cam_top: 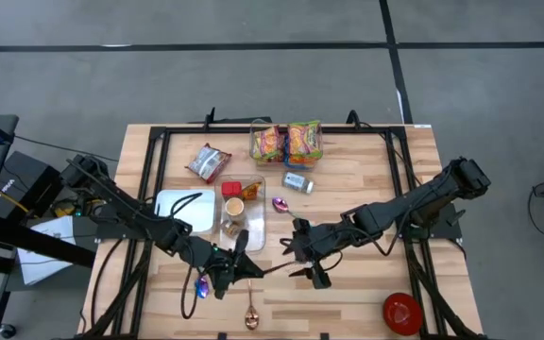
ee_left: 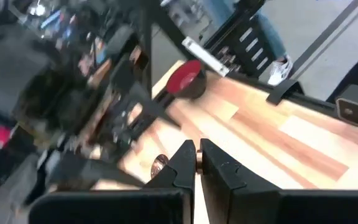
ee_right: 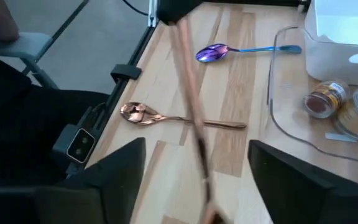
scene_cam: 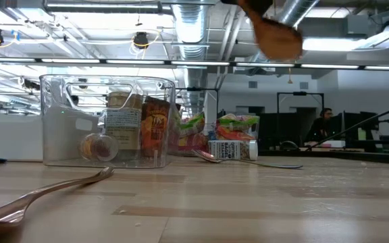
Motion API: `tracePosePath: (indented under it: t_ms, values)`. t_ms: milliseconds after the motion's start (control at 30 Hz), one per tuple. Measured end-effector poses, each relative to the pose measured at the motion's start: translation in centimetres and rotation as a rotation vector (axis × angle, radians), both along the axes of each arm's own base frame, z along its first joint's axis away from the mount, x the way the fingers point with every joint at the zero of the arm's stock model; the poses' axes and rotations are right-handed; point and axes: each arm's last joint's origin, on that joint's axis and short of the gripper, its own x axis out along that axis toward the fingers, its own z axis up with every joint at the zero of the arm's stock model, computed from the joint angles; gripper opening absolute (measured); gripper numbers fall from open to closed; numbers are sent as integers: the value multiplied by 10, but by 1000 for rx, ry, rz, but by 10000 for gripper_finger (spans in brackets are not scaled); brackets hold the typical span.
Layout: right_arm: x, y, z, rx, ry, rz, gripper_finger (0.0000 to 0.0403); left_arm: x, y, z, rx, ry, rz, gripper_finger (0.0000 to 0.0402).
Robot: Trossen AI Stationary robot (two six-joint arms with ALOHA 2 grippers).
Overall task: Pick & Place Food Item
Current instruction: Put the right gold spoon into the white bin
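A red bowl [cam_top: 401,313] sits at the table's near right corner. A copper spoon [cam_top: 251,309] lies at the near edge, a blue-handled spoon [cam_top: 201,286] just left, perhaps partly hidden.

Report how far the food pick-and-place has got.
Done: jars and a brown pouch sit in the clear bin. In hand: the left pincer is shut on a thin copper handle, not food; the right pincer stands open. Left: two snack bags, a silver packet and a small seasoning jar lie outside the bin.
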Motion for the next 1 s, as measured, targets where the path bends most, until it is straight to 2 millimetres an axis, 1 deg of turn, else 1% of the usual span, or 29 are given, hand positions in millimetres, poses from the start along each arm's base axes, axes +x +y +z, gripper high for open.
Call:
tracePosePath:
  t_ms: [133, 267, 333, 467, 600, 733, 867, 1000]
  values:
    - [-2, -4, 3, -29, -6, -44, 294, -13, 10, 8, -12, 49, 144, 4]
    - [-5, -7, 5, -40, 0, -82, 295, -34, 15, 20, -40, 73, 271, 2]
    - [-5, -7, 3, -49, 19, -86, 295, -46, 13, 25, -41, 64, 325, 3]
    - [-7, -8, 1, -46, 51, -102, 295, -70, 5, 29, -6, 30, 465, 2]
    - [-8, -8, 0, -43, 63, -109, 295, -93, -5, 35, -32, -42, 542, 3]
    - [-8, -8, 0, -44, 66, -109, 295, -113, -10, 39, -58, -102, 604, 2]
    - [-8, -8, 0, -44, 67, -109, 295, -125, -11, 40, -100, -130, 632, 3]
    - [-8, -8, 0, -45, 67, -110, 295, -128, -6, 44, -171, -146, 657, 2]
